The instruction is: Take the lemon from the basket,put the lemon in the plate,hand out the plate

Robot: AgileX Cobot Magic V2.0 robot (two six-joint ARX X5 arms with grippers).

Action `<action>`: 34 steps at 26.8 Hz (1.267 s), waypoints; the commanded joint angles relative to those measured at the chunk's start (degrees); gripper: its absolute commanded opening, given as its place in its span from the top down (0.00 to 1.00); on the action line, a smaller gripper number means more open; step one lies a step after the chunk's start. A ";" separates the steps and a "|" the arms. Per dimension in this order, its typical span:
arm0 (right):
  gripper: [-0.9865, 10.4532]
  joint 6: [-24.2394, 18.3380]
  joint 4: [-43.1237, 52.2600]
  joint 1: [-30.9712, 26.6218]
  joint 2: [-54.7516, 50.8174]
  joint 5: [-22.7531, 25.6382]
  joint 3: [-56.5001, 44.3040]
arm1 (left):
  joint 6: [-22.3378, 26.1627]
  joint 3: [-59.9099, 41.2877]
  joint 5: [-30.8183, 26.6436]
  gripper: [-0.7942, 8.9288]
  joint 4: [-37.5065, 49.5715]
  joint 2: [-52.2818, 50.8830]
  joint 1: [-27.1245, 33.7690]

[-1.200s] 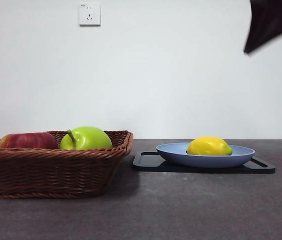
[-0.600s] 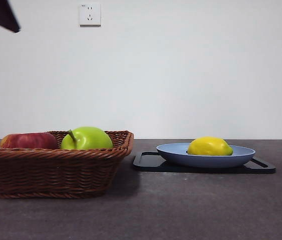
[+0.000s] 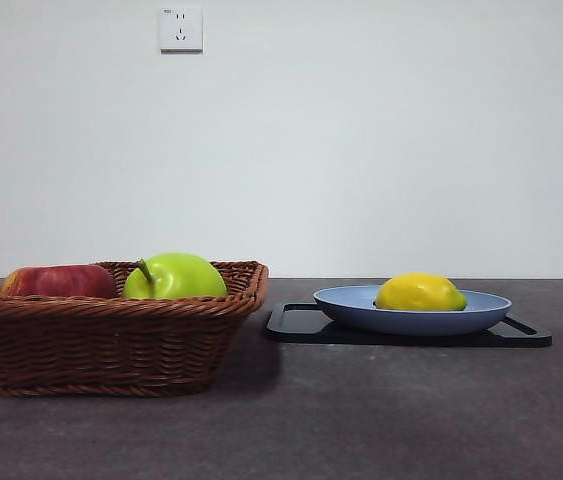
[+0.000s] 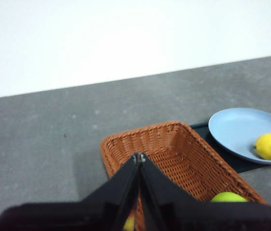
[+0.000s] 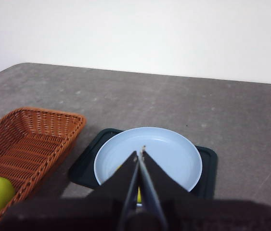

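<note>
A: Item one, the lemon [image 3: 420, 292]. Location: lying in the plate [image 3: 481, 312], which sits on the black tray [image 3: 296, 322] toward the right side of the counter. The basket [image 3: 111, 340] stands near the left edge, holding only the green apple [image 3: 175, 276] and the red apple [image 3: 58, 281].

B: Item two, the tools. The right gripper [image 5: 140, 153] hangs above the plate with its jaws pressed together, holding nothing. The left gripper [image 4: 138, 158] hangs over the basket, jaws likewise together and empty.

A: Step in hand, by judgement: none; the work is over and both arms are at rest.

B: Handling note: the lemon is round and the plate shallow, so any lift should stay level and slow, or the fruit may roll off.

A: Changes against the earlier front views: a large dark arm at the top right corner a second ago, a dark tip at the top left half a second ago; now only a small tip at the top right. Fruit, plate and basket unchanged.
</note>
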 commanded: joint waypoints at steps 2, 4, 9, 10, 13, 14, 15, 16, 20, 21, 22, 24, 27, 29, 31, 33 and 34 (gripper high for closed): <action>0.91 0.90 0.70 0.37 -0.07 0.33 0.42 | -0.57 0.35 0.09 0.91 0.37 0.61 -0.02; 0.91 0.90 0.70 0.37 -0.07 0.35 0.42 | -0.57 0.35 0.09 0.91 0.46 0.61 -0.02; 0.91 0.90 0.70 0.37 -0.07 0.22 0.42 | -0.57 0.35 0.37 0.91 0.42 0.59 -0.61; 0.91 0.90 0.70 0.37 -0.07 0.24 0.42 | -0.55 0.35 -1.27 0.91 0.70 0.57 -0.74; 0.91 0.90 0.70 0.37 -0.07 0.22 0.42 | -0.11 0.35 -4.42 0.91 0.50 0.55 -0.83; 0.91 0.90 0.70 0.37 -0.07 0.22 0.42 | -0.13 0.35 -4.39 0.91 0.07 0.39 -0.85; 0.91 0.90 0.68 0.37 -0.07 0.24 0.42 | -0.11 0.35 -4.42 0.91 -0.63 -0.11 -0.81; 0.91 0.90 0.70 0.37 -0.07 0.24 0.42 | 0.85 0.33 -4.74 0.91 -1.88 -1.40 -0.50; 0.91 0.90 0.70 0.37 -0.07 0.22 0.42 | 3.96 -0.37 -7.56 0.91 -4.46 -7.78 3.61; 0.91 0.90 0.68 0.37 -0.07 0.24 0.42 | 3.87 -0.83 -7.63 0.91 -4.15 -9.29 5.16; 0.91 0.90 0.68 0.37 -0.07 0.26 0.42 | 3.74 -1.42 -7.56 0.91 -3.63 -10.88 7.10; 0.91 0.90 0.72 0.37 -0.07 0.26 0.42 | 3.76 -2.97 -7.50 0.91 -2.16 -13.31 10.97; 0.91 0.92 0.70 0.37 -0.07 0.22 0.42 | 3.76 -6.84 -7.13 0.91 2.03 -15.89 16.74; 0.91 0.90 0.70 0.37 -0.07 0.24 0.42 | 3.61 -10.12 -4.09 0.91 4.94 -17.20 20.06; 0.91 0.90 0.72 0.37 -0.07 0.26 0.42 | 3.63 -13.62 0.13 0.91 7.30 -18.38 22.67; 0.91 0.90 0.74 0.37 -0.07 0.26 0.42 | 3.61 -16.79 2.69 0.91 9.73 -18.91 24.26; 0.91 0.90 0.72 0.37 -0.07 0.24 0.42 | 3.41 -18.84 3.87 0.91 10.64 -19.45 25.00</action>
